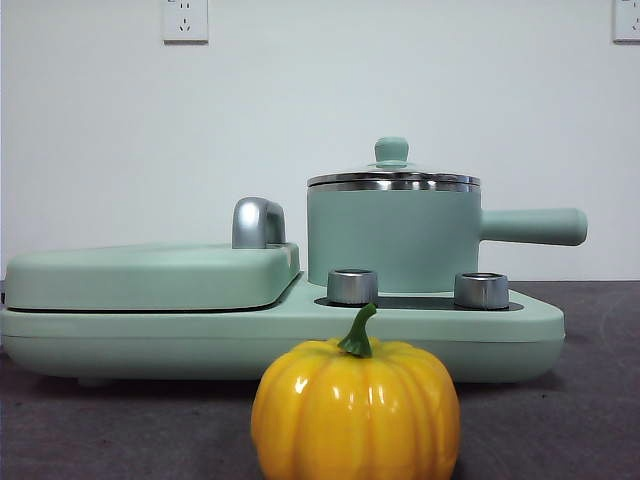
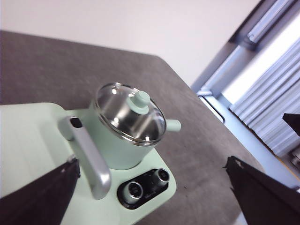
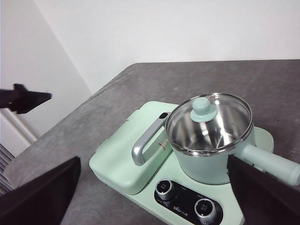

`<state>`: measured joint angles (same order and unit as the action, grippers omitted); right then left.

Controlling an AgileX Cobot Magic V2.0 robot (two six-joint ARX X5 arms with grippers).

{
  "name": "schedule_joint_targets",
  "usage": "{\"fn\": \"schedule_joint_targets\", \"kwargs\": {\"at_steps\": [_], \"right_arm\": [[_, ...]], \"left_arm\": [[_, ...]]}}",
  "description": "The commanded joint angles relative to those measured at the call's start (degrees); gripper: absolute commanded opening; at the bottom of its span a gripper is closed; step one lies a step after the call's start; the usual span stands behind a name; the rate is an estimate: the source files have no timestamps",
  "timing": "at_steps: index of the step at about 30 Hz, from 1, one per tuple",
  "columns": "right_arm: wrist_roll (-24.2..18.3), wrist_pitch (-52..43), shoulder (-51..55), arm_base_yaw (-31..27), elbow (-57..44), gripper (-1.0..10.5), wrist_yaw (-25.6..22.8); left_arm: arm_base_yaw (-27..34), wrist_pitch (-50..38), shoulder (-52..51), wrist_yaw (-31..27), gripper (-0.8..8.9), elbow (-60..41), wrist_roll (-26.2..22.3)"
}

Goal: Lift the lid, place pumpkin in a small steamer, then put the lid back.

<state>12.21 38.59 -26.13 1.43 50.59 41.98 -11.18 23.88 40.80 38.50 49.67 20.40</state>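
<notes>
Pumpkin (image 1: 355,414) sits alone on the dark grey worktop (image 1: 580,400), nearest the front camera and just in front of the wide mint-green appliance base (image 1: 520,330), its green stem curving upward. On that base stands the small steamer (image 1: 393,238), behind two silver knobs (image 1: 352,286), with its long handle pointing toward the right of the front view. The lid (image 1: 392,178) is seated on the steamer's steel rim, the mint knob on top — through the glass the wrist views show a bare steel interior. Beside the steamer, the flat rectangular cover (image 1: 150,275) with its chrome handle (image 1: 257,222) lies closed on the other half of the base.

Both arms hang high above the appliance. The left gripper (image 2: 150,197) has its fingers spread wide, nothing between them; the right gripper (image 3: 154,199) likewise — fingers far apart and empty. Neither touches anything. Two wall sockets (image 1: 185,20) show on the white wall behind.
</notes>
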Motion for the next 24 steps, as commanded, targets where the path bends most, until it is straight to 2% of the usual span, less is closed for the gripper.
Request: {"fn": "schedule_joint_targets", "kwargs": {"at_steps": [1, 8, 16, 24], "right_arm": [[-0.48, -0.35, -0.28, -0.02, 0.85, 5.0, -0.09], [-0.46, -0.35, -0.28, -0.02, 0.85, 5.0, -0.09], [-0.17, -0.35, -0.28, -0.02, 0.85, 5.0, -0.09], [-0.17, -0.35, -0.28, -0.02, 0.85, 5.0, -0.07]], "left_arm": [[-1.55, -0.79, 5.57, 0.35, 5.14, 4.02, -0.17], [-7.80, -0.57, 22.67, -0.17, 5.03, 16.50, -2.86], [-17.05, 5.03, 39.01, -11.23, 5.04, 32.35, -11.96], [-23.04, 4.74, 50.75, -15.82, 5.03, 41.18, -16.79]]}}
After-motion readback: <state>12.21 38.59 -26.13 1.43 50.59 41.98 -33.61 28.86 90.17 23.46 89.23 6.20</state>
